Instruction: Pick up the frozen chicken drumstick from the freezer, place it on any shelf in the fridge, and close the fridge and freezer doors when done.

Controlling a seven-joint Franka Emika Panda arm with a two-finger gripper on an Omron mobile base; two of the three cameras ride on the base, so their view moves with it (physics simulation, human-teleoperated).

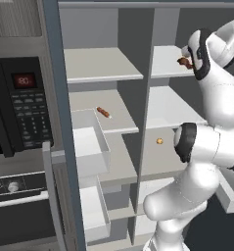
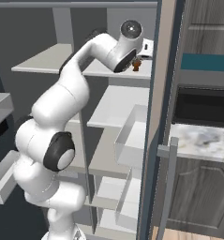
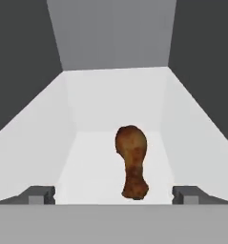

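1. Looking along the hand camera, I see the frozen chicken drumstick (image 3: 132, 162) lying on the pale shelf (image 3: 96, 167), thick end away from me and narrow end towards me, between the two finger tips (image 3: 39, 194) but touching neither.
2. The gripper (image 3: 114, 195) stands spread wide and grasps nothing; the drumstick rests free on the board.
3. In the left base view the drumstick (image 1: 184, 62) sits near the front edge of the highest board (image 1: 167, 61) in the fridge (image 1: 177, 108), just by the hand. The right base view shows the same spot, with the drumstick (image 2: 136, 64) close to the board's front edge.
4. I judge the placing done and the step in hand to be the retreat. I would draw the hand straight back along its own line, keeping the fingers wide so neither tip drags the narrow end off the shelf.
5. I would not swing sideways until the fingers are clear of the compartment walls. After that, both doors are left to shut; the freezer (image 1: 104, 122) stands open too, with a slim orange-brown stick (image 1: 104, 112) on one of its shelves.
6. A small yellow-orange ball (image 1: 159, 141) lies on a lower fridge board, well apart from the hand.
7. Writing: the microwave (image 1: 20, 105) has a red-lit display, too blurred for me to read. I see no brand or label elsewhere.
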